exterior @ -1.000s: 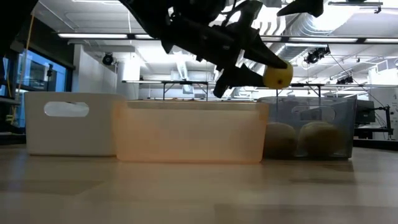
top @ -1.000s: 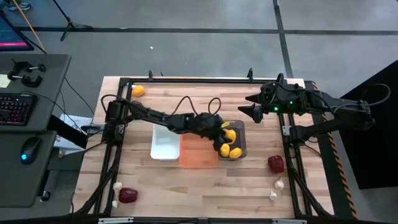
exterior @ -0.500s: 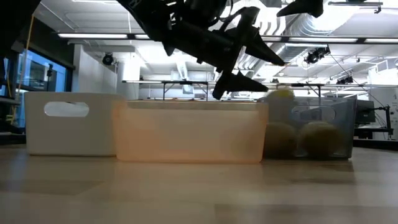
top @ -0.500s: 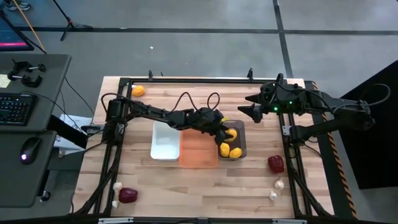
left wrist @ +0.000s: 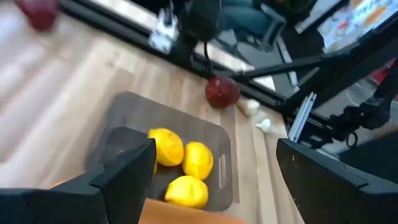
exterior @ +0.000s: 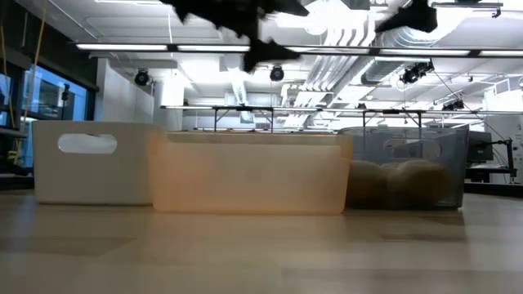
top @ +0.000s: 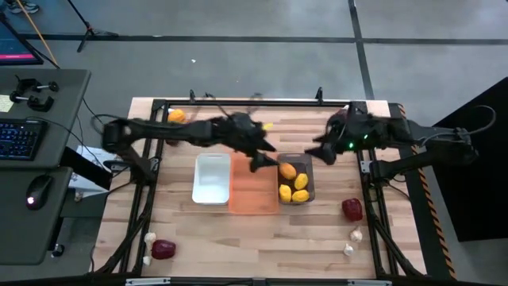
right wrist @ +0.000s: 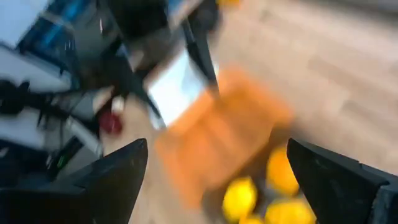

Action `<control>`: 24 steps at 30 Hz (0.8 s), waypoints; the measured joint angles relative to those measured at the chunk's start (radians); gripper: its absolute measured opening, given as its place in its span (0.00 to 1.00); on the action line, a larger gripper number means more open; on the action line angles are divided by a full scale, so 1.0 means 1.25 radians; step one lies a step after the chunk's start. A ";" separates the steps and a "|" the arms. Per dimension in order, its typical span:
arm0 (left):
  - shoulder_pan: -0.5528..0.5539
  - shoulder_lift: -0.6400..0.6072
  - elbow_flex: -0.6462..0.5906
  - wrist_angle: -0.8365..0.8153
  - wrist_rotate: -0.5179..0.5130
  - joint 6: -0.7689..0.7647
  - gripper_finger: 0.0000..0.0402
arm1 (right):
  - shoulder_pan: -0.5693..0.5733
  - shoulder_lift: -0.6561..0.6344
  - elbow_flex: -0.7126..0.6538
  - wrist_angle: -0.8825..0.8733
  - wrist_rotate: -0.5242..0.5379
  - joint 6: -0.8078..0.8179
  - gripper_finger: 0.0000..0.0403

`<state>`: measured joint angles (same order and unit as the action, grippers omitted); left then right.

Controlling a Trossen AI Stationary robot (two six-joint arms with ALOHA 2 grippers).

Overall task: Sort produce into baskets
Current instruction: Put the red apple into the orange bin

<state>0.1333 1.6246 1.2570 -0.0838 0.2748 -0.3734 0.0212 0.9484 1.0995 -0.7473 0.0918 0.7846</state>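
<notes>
**Both grippers empty above the bins**

Our left gripper (top: 266, 156) hangs with jaws wide, holding nothing, above the orange bin (top: 254, 192). Our right gripper (top: 320, 149), jaws spread, moves near the grey bin (top: 309, 179), which holds three lemons (top: 293, 184). A red fruit (top: 352, 209) lies apart on the table (top: 238, 238).

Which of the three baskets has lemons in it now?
The dark grey basket, on the orange one's right: three lemons inside. The white basket holds no lemons.
</notes>
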 joint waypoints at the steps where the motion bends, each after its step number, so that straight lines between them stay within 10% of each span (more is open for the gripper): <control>1: 0.004 -0.040 -0.025 0.000 -0.019 0.001 0.80 | 0.018 0.000 -0.020 -0.002 -0.021 0.022 0.93; 15: -0.007 -0.409 -0.319 0.086 -0.177 -0.118 0.80 | 0.268 0.003 -0.275 -0.031 -0.270 0.454 0.93; 24: -0.008 -0.408 -0.329 0.081 -0.176 -0.118 0.80 | 0.379 0.048 -0.229 -0.255 -0.202 0.660 0.93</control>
<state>0.1238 1.1148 0.8461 0.0178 0.0544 -0.5215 0.4944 1.0087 0.8131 -1.0656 -0.1603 1.6100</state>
